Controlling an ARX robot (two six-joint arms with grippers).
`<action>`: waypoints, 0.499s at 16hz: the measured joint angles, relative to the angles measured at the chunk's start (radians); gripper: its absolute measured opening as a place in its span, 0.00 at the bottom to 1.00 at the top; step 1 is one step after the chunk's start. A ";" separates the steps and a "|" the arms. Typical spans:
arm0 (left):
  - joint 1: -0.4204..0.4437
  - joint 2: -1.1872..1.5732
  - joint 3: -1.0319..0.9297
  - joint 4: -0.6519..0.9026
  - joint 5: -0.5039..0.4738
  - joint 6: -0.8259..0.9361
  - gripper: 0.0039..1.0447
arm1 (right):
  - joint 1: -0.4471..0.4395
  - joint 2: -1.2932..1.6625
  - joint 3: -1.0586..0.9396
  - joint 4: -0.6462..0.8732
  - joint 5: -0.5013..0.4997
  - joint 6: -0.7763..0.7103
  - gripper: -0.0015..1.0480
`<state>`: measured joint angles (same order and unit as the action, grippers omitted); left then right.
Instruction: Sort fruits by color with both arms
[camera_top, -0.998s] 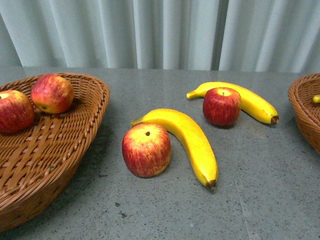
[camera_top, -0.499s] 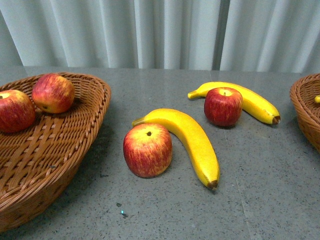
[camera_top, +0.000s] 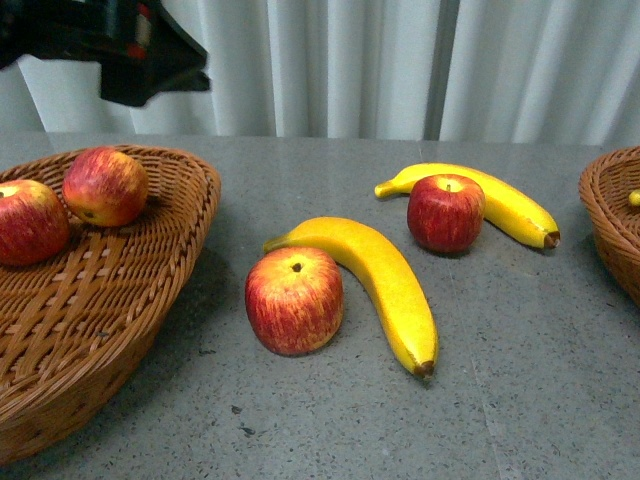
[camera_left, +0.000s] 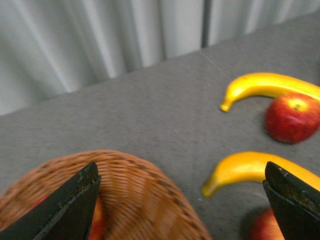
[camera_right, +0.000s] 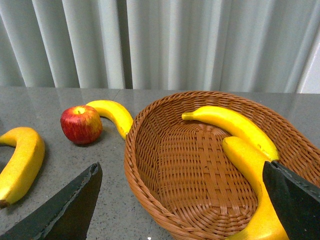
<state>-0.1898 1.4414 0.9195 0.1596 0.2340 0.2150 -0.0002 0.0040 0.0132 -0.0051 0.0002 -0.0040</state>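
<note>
Arm (camera_top: 130, 50) on the left hangs high above the apple basket (camera_top: 203, 205) (left gripper (camera_left: 181, 172) and right gripper (camera_right: 181, 170) both gape wide, empty).

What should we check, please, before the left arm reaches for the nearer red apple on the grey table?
1. Left gripper open and empty: ok.
2. Right gripper open and empty: ok.
3. Nearer round red apple clear of the long yellow banana beside it: cannot tell; they sit very close.
4. Left brown wicker basket has room beside its two apples: ok.
5. Right brown wicker basket shows only bananas: ok.
6. Left arm over that apple: not ok; it is off toward the left basket.
</note>
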 joint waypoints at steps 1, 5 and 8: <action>-0.022 0.016 0.006 -0.014 0.014 0.004 0.94 | 0.000 0.000 0.000 0.000 0.000 0.000 0.94; -0.152 0.117 0.067 -0.055 0.051 0.027 0.94 | 0.000 0.000 0.000 0.000 0.000 0.000 0.94; -0.190 0.153 0.067 -0.071 0.053 0.054 0.94 | 0.000 0.000 0.000 0.000 0.000 0.000 0.94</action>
<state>-0.3794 1.5944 0.9863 0.0891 0.2874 0.2691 -0.0002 0.0040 0.0132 -0.0048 0.0002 -0.0040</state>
